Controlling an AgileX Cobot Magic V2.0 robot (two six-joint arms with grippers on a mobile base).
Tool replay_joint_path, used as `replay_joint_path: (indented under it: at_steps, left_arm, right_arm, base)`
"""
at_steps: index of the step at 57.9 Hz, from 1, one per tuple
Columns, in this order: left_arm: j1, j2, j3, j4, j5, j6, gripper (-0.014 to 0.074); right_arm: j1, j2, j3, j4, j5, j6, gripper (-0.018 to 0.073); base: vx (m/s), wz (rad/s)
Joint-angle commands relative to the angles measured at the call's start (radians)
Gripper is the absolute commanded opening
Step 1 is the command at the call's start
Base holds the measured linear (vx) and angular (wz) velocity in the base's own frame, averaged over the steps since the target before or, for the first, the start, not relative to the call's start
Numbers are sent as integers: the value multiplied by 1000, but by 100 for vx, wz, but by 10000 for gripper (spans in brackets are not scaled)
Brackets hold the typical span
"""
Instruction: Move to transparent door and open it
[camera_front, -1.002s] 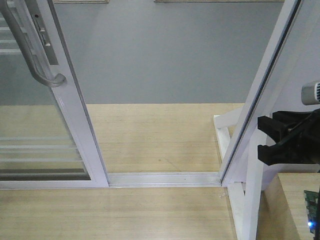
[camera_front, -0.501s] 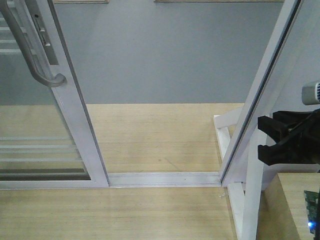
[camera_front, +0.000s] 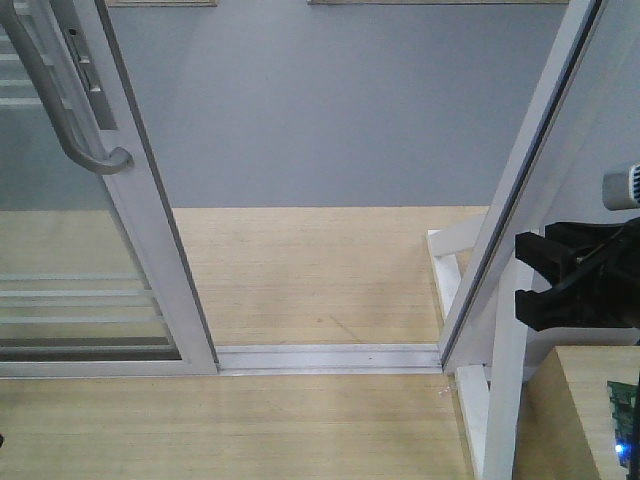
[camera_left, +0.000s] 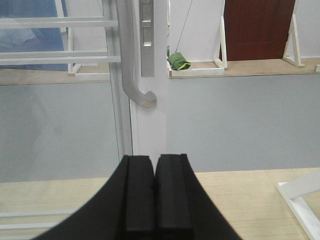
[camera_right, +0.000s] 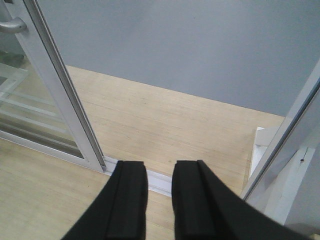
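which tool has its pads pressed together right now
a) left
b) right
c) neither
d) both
a) In the left wrist view the left tool has its two black pads touching with no gap, below the door handle, while the right tool shows floor between its pads.

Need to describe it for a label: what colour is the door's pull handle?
Matte silver-grey metal; the pull handle shows best in the left wrist view.
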Motion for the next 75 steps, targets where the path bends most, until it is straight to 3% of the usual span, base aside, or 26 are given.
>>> replay_joint_path:
  at_steps: [1, 9, 23, 37, 48, 54, 64, 75]
  left_arm:
    - [-2, -13, 24, -10, -75, -8, -6]
    - [-2, -13, 24, -10, -75, -8, -6]
    - [-2, -13, 24, -10, -75, -8, -6]
    - [-2, -13, 24, -10, -75, -8, -6]
    - [-2, -13, 24, -10, -75, -8, -6]
    - [-2, -13, 24, -10, -75, -8, -6]
    - [-2, -13, 24, -10, -75, -8, -6]
    - [-2, -13, 24, -10, -75, -8, -6]
  right_arm:
    - [-4, -16, -17, -5, -77, -6, 251]
    - [-26, -103, 38, -66, -129, -45, 209]
    - [-295, -409, 283, -27, -296, -63, -15]
    - [-463, -691, 450, -32, -310, -63, -11]
    - [-473, -811, 562, -5, -322, -63, -8]
    - [-473, -814, 624, 31, -403, -63, -8]
    - [-473, -814, 622, 40, -411, -138, -6]
    - [-473, -814, 622, 45, -403, -138, -6]
  base:
    - [0, 0]
    - [0, 0]
    - [0, 0]
    - [0, 0]
    - [0, 0]
    - [0, 0]
    - [0, 0]
    - [0, 0]
